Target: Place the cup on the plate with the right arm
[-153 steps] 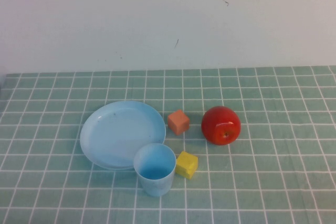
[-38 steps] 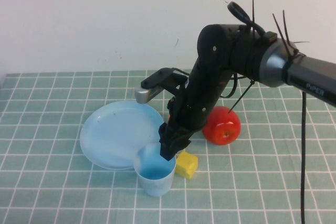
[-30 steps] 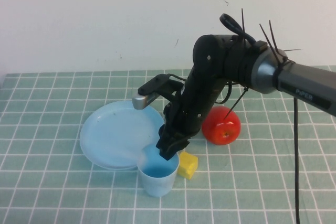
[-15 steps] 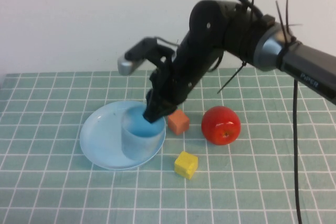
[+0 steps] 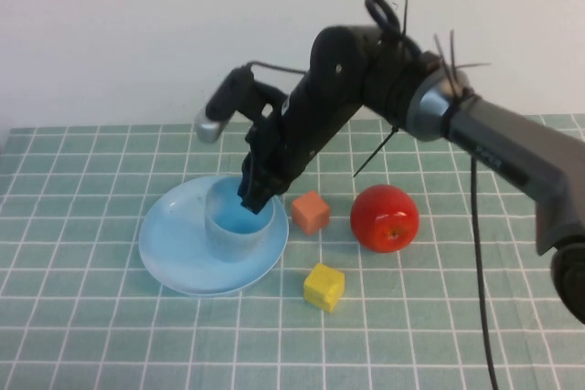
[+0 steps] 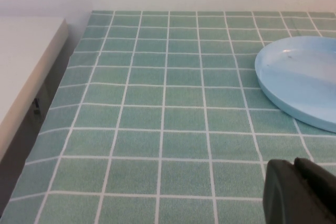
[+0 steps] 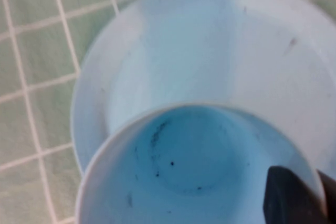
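Note:
The light blue cup (image 5: 236, 230) stands upright on the right part of the wide light blue plate (image 5: 174, 239). My right gripper (image 5: 256, 196) reaches down from the right arm and is shut on the cup's far right rim. In the right wrist view one finger sits inside the cup (image 7: 184, 166) and the other outside, with the gripper (image 7: 314, 190) clamping the rim over the plate (image 7: 252, 51). I cannot tell whether the cup's base touches the plate. My left gripper (image 6: 295, 182) is shut and empty, well above the tablecloth to the left of the plate (image 6: 299, 77).
An orange cube (image 5: 311, 212) lies just right of the plate, a red apple (image 5: 385, 217) further right, and a yellow cube (image 5: 324, 287) in front of them. A white wall stands behind. A white ledge (image 6: 26, 66) borders the cloth's left edge.
My right gripper took hold of the cup in front of the plate, lifted it and carried it back and left over the plate. In the last half second it moved slightly left.

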### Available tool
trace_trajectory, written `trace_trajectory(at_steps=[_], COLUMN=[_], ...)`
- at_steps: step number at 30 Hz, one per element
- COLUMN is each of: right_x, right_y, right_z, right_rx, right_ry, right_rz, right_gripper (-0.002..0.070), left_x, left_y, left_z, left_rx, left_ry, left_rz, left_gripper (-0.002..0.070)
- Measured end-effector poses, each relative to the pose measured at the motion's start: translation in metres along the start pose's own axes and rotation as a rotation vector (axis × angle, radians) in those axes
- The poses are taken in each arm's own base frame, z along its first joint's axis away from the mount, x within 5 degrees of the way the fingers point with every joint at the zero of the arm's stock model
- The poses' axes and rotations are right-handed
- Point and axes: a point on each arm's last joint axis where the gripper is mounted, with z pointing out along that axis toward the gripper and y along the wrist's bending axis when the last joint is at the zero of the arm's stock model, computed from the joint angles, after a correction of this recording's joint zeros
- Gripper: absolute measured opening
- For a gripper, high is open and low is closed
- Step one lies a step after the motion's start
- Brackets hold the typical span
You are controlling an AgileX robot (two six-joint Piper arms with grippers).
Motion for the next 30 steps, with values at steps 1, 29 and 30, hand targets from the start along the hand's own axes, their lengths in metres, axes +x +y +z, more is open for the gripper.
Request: trace_trajectory(at_steps=[1,29,30], right_x=[0.004,-0.021,-0.021], right_y=[-0.001,0.036,0.038], right_z=[0.008,-0.147,-0.159], right_rx=[-0.004,0.095,0.122], right_ry=[0.013,0.022,0.02], right_rz=[0.004,-0.095,-0.087], right_gripper=[0.0018,0.0015,0.0009], left_x=[0.0,0.0,0.0], left_y=[0.0,0.0,0.0], left_z=[0.0,0.0,0.0], left_rx=[0.0,0.0,0.0], left_ry=[0.0,0.0,0.0], left_rz=[0.0,-0.002,-0.002], left_gripper=[-0.0003,-0.0003,-0.0003])
